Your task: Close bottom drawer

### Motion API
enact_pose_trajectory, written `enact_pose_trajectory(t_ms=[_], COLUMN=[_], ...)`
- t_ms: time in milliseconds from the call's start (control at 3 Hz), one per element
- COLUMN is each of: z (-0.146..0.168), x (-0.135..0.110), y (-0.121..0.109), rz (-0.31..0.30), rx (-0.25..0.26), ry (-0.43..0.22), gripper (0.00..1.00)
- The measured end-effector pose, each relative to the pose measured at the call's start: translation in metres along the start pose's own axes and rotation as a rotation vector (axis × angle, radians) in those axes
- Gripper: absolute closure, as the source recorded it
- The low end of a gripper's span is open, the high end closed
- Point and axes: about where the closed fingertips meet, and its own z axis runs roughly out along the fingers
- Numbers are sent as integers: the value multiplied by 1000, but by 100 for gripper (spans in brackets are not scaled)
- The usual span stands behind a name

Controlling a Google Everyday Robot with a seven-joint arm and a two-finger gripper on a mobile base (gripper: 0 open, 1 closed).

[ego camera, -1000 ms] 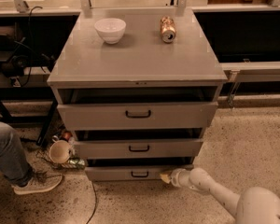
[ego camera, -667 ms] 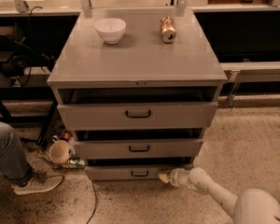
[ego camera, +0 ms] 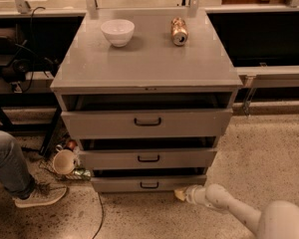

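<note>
Grey bottom drawer [ego camera: 123,184] has the hand [ego camera: 181,194] at its right corner, grip unreadable; cup [ego camera: 65,162] lies left.

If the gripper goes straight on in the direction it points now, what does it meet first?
Most likely the bottom drawer, on its front panel right of the handle. The gripper sits low by that panel and points toward it; whether it touches is unclear.
</note>
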Motion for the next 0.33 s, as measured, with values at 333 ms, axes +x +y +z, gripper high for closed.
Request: enact_pose_trajectory(t_ms=[333], z=[-43], x=[35], y=[-6], rz=[97], rx=[59], ry=[46], gripper=[100])
